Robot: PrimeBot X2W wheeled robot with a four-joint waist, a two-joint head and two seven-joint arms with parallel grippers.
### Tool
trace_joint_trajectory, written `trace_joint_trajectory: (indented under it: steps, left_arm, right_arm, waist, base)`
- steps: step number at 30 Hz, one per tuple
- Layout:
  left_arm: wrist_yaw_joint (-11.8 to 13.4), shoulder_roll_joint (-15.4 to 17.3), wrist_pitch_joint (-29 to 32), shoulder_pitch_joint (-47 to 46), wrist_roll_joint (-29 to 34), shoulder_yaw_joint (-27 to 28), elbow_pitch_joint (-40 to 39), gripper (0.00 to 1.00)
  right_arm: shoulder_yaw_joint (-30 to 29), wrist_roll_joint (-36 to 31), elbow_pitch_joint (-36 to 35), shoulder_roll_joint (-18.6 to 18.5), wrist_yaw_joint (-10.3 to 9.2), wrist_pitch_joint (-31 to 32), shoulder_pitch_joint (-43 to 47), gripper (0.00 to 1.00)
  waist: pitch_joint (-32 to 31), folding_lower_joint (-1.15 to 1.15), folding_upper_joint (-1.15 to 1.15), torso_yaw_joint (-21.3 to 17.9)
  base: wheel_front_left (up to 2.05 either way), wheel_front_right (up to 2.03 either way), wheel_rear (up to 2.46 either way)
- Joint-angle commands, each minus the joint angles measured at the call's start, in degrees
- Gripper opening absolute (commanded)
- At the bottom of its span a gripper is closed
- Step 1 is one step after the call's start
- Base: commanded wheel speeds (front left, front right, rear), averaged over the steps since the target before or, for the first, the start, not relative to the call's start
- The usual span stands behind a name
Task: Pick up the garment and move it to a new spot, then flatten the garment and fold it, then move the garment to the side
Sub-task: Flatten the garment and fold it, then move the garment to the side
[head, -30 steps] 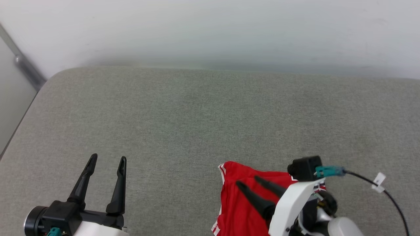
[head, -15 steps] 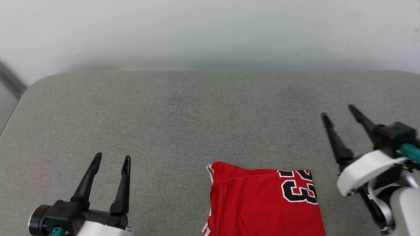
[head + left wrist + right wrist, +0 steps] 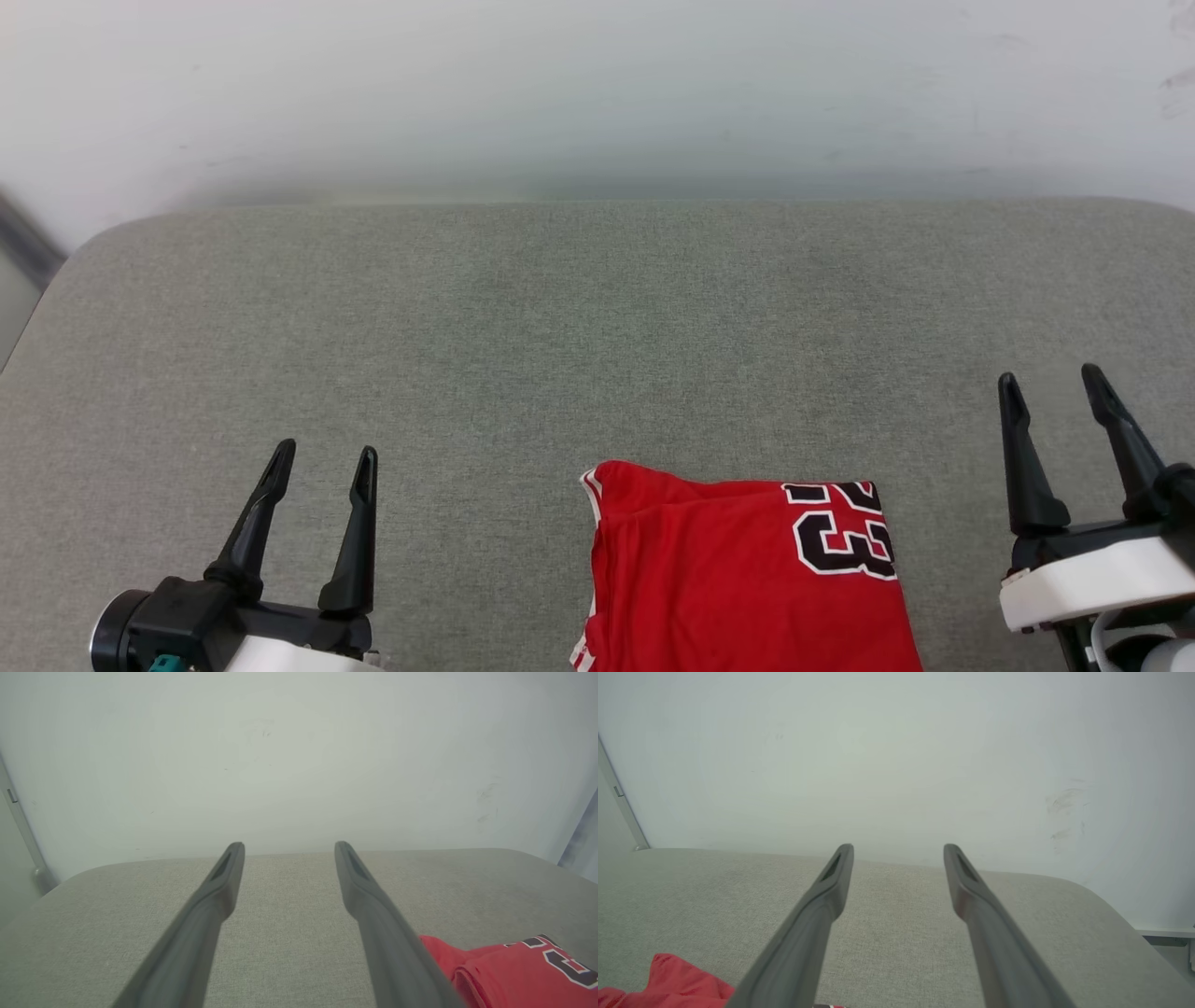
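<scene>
The garment [image 3: 738, 579] lies folded, flanked by left gripper [image 3: 327, 452] and right gripper [image 3: 1049, 376], both spread empty. The sideways move is judged outstanding; a grasp is required.

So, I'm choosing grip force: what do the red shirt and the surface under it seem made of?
The garment: thin, smooth knit, likely synthetic jersey; matte, and it lies in soft folds. The surface: grey woven fabric, matte, fine weave visible; rounded corners hint at padding.
</scene>
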Motion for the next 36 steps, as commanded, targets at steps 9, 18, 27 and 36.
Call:
trace_joint_trajectory:
  steps: [9,18,27,36]
  left_arm:
    - [-0.06,0.07,-0.26,-0.27,-0.11,-0.45,0.13,1.0]
    - [-0.05,0.32,-0.26,-0.47,-0.05,-0.58,0.24,1.0]
    - [-0.06,0.59,-0.26,-1.25,-0.22,-1.02,0.47,1.0]
    - [-0.06,0.78,-0.26,-3.44,-0.19,-2.35,0.9,1.0]
  right_arm:
    - [1.09,-0.69,0.19,1.38,-0.02,-0.95,1.28,1.0]
    - [1.27,-0.15,-0.36,1.22,-0.02,-0.2,1.4,1.0]
    - [3.86,4.51,-1.7,-1.03,-0.06,15.54,2.06,1.0]
    - [2.82,7.69,-5.25,0.04,-0.01,45.1,4.11,1.0]
  waist:
    - [0.06,0.0,0.0,0.1]
    - [0.55,0.0,0.0,0.55]
    - [2.7,0.0,0.0,1.14]
    - [6.3,0.0,0.0,2.76]
  base:
    - [0.0,0.0,0.0]
    - [0.0,0.0,0.0]
    - [0.0,0.0,0.0]
    - [0.0,0.0,0.0]
